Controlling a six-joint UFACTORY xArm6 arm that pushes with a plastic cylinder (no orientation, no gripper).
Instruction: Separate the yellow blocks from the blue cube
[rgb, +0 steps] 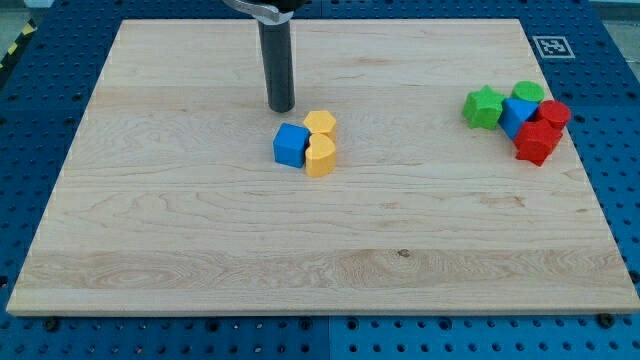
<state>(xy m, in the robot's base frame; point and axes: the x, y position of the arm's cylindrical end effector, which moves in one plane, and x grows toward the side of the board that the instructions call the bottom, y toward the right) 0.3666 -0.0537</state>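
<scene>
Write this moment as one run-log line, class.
tip: behind blue cube, apart | yellow blocks: touching cube's right | separation: not done

robotics lab, wooden board (200, 250), blue perforated bench (610, 110), fiducial tag (548, 46)

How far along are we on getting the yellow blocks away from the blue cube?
Nothing looks done: the yellow hexagonal block and the yellow heart-shaped block both sit against the blue cube near the wooden board's middle. In hand: my tip stands just above the trio toward the view's top, touching none. Left: push both yellows clear.
</scene>
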